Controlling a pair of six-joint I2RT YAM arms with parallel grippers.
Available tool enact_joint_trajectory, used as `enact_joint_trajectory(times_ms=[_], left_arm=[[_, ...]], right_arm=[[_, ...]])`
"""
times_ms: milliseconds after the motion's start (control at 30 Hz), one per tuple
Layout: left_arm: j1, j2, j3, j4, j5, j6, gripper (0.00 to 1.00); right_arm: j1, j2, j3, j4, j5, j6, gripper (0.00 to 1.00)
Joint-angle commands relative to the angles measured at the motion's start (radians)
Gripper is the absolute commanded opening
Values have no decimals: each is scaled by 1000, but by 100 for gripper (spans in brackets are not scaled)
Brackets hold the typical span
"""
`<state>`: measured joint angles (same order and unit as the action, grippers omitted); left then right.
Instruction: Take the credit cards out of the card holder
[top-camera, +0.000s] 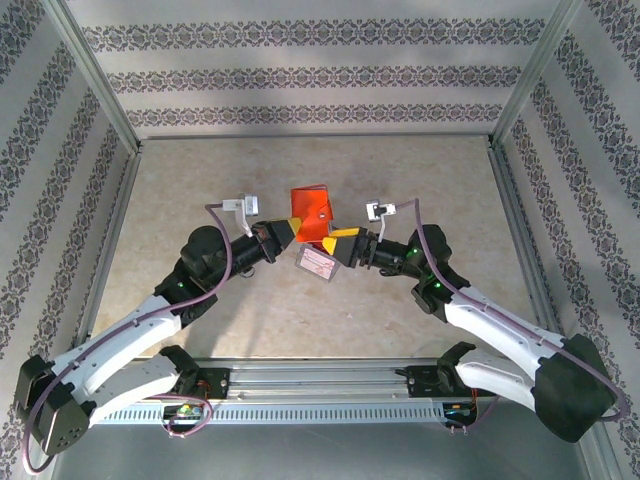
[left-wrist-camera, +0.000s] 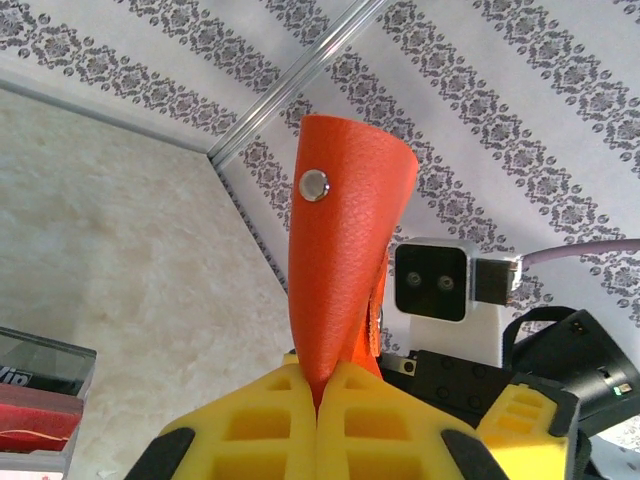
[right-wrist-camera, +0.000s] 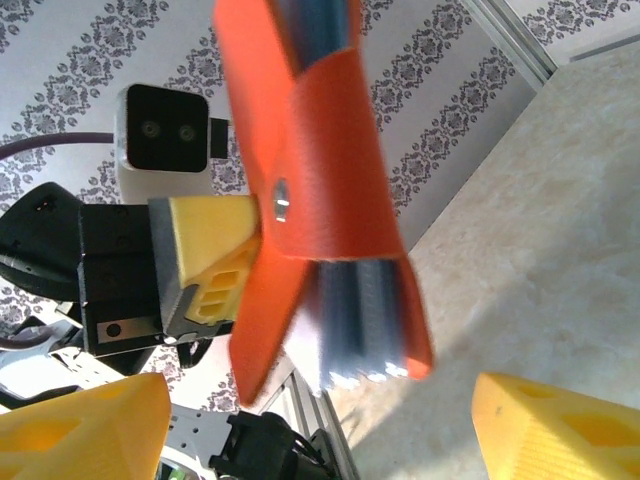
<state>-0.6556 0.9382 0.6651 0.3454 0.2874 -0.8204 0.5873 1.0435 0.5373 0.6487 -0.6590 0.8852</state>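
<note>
My left gripper (left-wrist-camera: 320, 400) is shut on the lower edge of the orange card holder (left-wrist-camera: 345, 230) and holds it upright above the table, snap stud facing the camera. In the top view the card holder (top-camera: 312, 210) hangs between the left gripper (top-camera: 293, 228) and the right gripper (top-camera: 334, 238). My right gripper (right-wrist-camera: 320, 430) is open, its yellow fingers on either side below the card holder (right-wrist-camera: 320, 170) and clear of it. Grey-blue pockets (right-wrist-camera: 365, 315) with pale edges show at the open end. Blur hides whether these edges are the credit cards.
A clear plastic box with red contents (top-camera: 320, 263) lies on the table just below both grippers, also seen as the clear box (left-wrist-camera: 40, 390) at the lower left. Patterned walls and metal frame rails surround the beige table (top-camera: 200, 190).
</note>
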Motion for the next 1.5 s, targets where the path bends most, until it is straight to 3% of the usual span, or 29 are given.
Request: enact_joint_trajectory(times_ms=[0, 167, 400, 633, 733, 833, 933, 1000, 1067, 1200, 1367, 1467], left_arm=[[-10, -3, 2, 74, 15, -21, 0], [-10, -1, 4, 61, 8, -24, 0], [-10, 6, 10, 29, -11, -24, 0], [-10, -1, 20, -11, -4, 10, 22], [-9, -40, 28, -75, -37, 50, 34], [4, -89, 42, -148, -57, 89, 49], [38, -142, 53, -190, -36, 110, 72], [68, -175, 63, -197, 3, 115, 87], [111, -199, 82, -187, 73, 107, 95], [157, -188, 134, -136, 236, 79, 100], [157, -83, 185, 50, 422, -12, 92], [155, -19, 197, 141, 464, -66, 91]], right_arm=[[14, 7, 46, 57, 15, -18, 72], [25, 28, 62, 57, 24, -21, 64], [33, 53, 82, 55, 39, -22, 41], [18, 58, 72, 57, 52, 11, 9], [-3, 42, 66, 54, 23, 15, 3], [-42, 19, 54, 57, -17, 24, 2], [-95, -4, 38, 76, -69, 48, 1], [-134, -17, 36, 93, -117, 75, 1], [-170, -29, 38, 144, -167, 113, 1], [-204, -41, 61, 230, -233, 200, 1], [-181, -36, 116, 282, -246, 279, 0], [-148, -37, 137, 290, -228, 284, 0]])
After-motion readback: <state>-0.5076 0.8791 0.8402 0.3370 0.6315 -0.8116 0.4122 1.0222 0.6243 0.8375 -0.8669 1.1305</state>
